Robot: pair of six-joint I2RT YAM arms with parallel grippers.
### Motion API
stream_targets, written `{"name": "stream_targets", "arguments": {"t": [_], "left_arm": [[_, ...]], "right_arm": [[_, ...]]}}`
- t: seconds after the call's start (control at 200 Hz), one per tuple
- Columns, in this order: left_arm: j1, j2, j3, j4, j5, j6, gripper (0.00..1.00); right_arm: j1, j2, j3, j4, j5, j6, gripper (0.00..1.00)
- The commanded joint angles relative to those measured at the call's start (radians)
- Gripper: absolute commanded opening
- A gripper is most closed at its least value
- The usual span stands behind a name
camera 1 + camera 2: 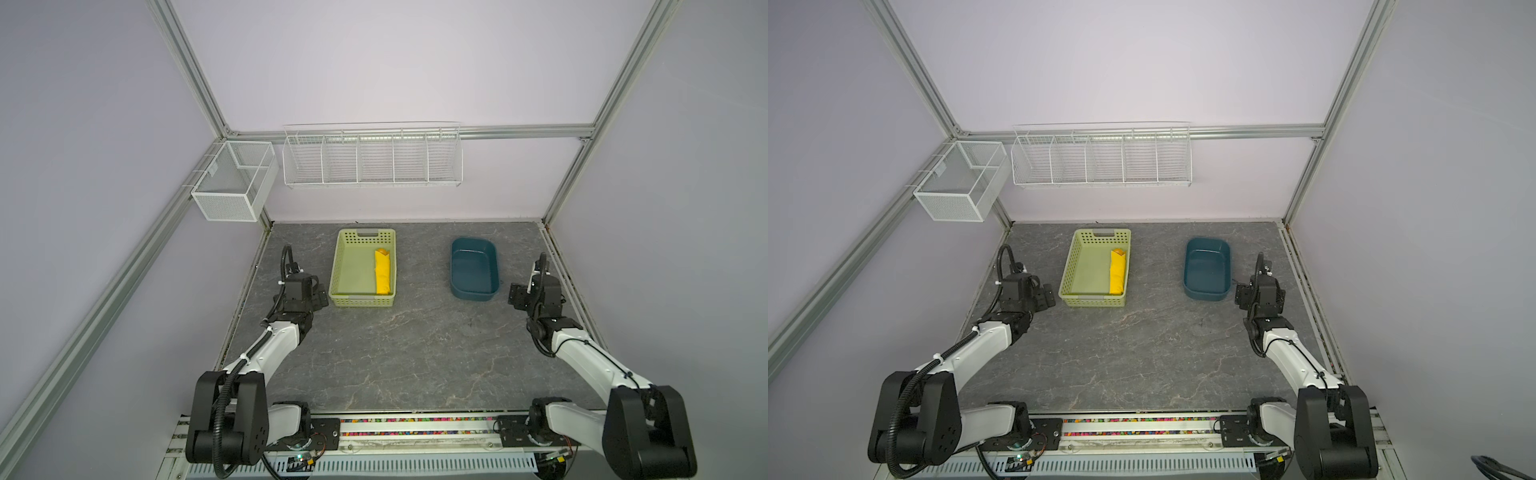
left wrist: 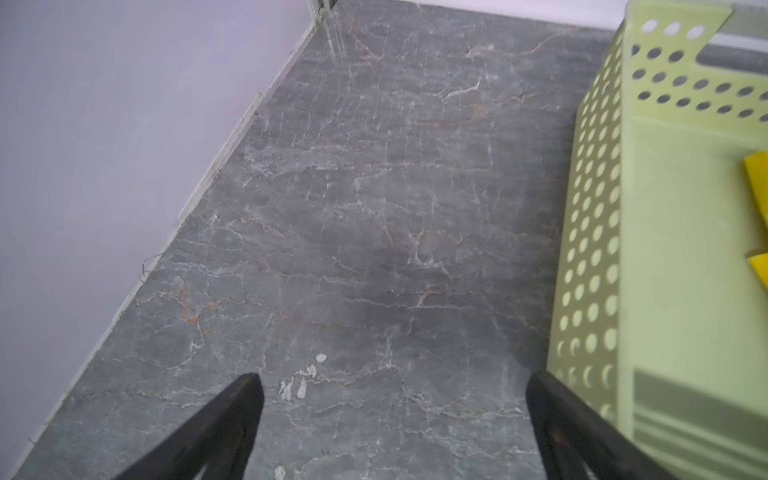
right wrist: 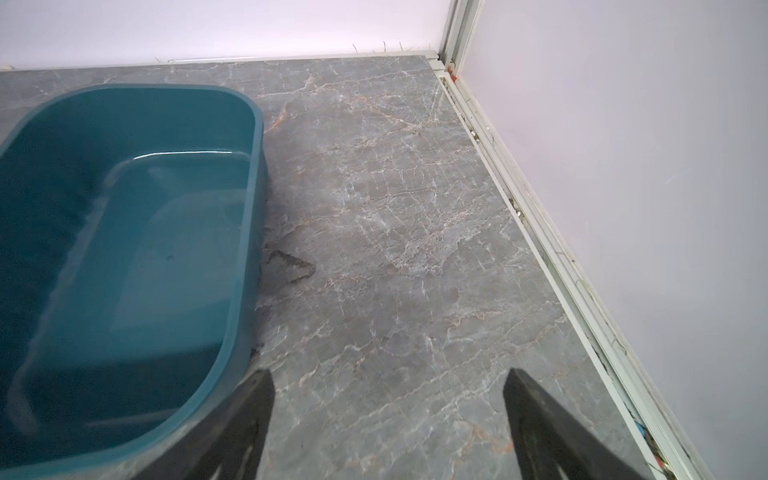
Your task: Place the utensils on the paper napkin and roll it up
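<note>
1. Yellow thin paper napkin (image 1: pixel 383 277) is seen rolled into a long, narrow bundle. It is laid inside the pale green perforated plastic basket (image 1: pixel 360 300), along the basket's right wall, with its length running from the near wall to the far wall.
2. A small orange tip of a utensil (image 1: pixel 381 251) is shown at the far end of the roll. The rest is covered by the paper, so which piece it is cannot be told.
3. The black two-fingered left claw (image 2: pixel 392 380) is spread wide and nothing is gripped. Only the grey marble-patterned table top (image 2: pixel 374 228) is seen between its fingers.
4. In both top views the left claw is held just beside the near left corner of the green basket. In the left wrist view one finger is drawn across that corner, and whether it touches the plastic cannot be told.
5. The black two-fingered right claw (image 3: pixel 389 374) is also spread wide and is empty, with bare table top between its fingers.
6. The right claw is placed near the right side of the dark teal rounded plastic tub (image 3: pixel 249 187), which stands well apart from the green basket. In the right wrist view one finger overlaps the tub's rim, and contact cannot be confirmed.
7. A white mesh box (image 1: pixel 232 183) and a white wire rack (image 1: pixel 372 156) with compartments are hung on the frame above the far edge of the table.
</note>
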Motion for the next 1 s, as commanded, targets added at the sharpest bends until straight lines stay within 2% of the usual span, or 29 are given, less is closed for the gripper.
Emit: {"name": "stream_targets", "arguments": {"t": [0.0,0.2,0.275,0.34,0.5,0.54,0.65,0.745,0.85,0.995], "left_arm": [[0.014,-0.003,-0.093,0.319,-0.029,0.08,1.0],[0.024,0.036,-0.179,0.6,0.082,0.16,0.99],[0.037,0.068,-0.188,0.684,0.123,0.151,1.0],[0.06,0.119,-0.198,0.758,0.214,0.146,1.0],[0.069,0.253,-0.211,0.916,0.269,0.163,0.99],[0.069,0.265,-0.206,0.911,0.276,0.168,1.0],[0.069,0.264,-0.172,0.84,0.275,0.163,1.0],[0.07,0.272,-0.177,0.864,0.267,0.165,0.99],[0.069,0.276,-0.158,0.836,0.208,0.143,0.99],[0.07,0.275,-0.157,0.833,0.204,0.143,0.99]], "right_arm": [[-0.007,0.081,-0.057,0.313,0.01,-0.041,0.89],[-0.016,0.19,-0.115,0.523,-0.061,-0.081,0.89],[-0.019,0.217,-0.132,0.572,-0.091,-0.09,0.89],[-0.02,0.253,-0.143,0.626,-0.109,-0.097,0.89],[-0.021,0.321,-0.161,0.719,-0.141,-0.11,0.89],[-0.025,0.304,-0.146,0.664,-0.151,-0.103,0.89],[-0.028,0.311,-0.151,0.688,-0.151,-0.106,0.89],[-0.027,0.312,-0.152,0.69,-0.153,-0.106,0.89],[-0.027,0.309,-0.15,0.681,-0.154,-0.106,0.89],[-0.028,0.309,-0.151,0.684,-0.153,-0.107,0.89]]}}
